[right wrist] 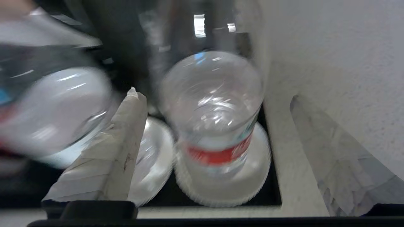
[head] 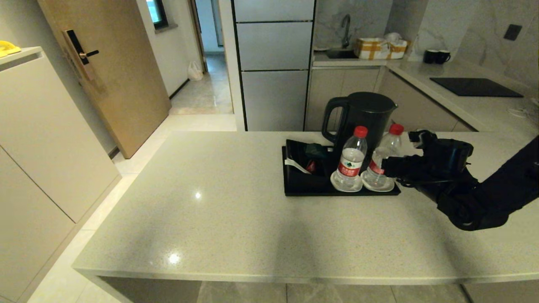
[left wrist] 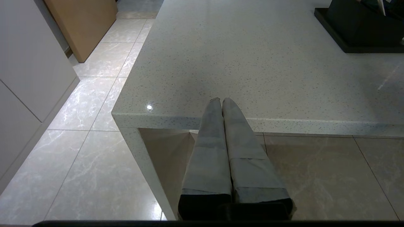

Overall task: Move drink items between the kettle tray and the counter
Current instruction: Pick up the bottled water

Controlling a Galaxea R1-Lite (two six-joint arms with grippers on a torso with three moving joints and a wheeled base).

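Two clear water bottles with red caps stand upright on white coasters at the front of the black kettle tray [head: 337, 192], in front of the black kettle [head: 362, 113]. The left bottle [head: 352, 162] stands free. My right gripper [head: 386, 167] is level with the right bottle [head: 385, 153] and reaches in from the right. In the right wrist view that bottle [right wrist: 214, 110] stands on its coaster [right wrist: 221, 189] between the wide-apart fingers [right wrist: 120, 142], which are clear of it on both sides. The other bottle [right wrist: 53, 110] is a blur beside them. My left gripper [left wrist: 222, 100] is shut and empty, parked above the counter's [head: 219, 210] near edge.
A black holder with sachets [head: 305, 162] fills the tray's left part. Behind, a second worktop carries a black cooktop [head: 476, 87], two black mugs [head: 436, 56] and a checked basket [head: 381, 47] by a sink. A wooden door [head: 118, 71] stands open at the left.
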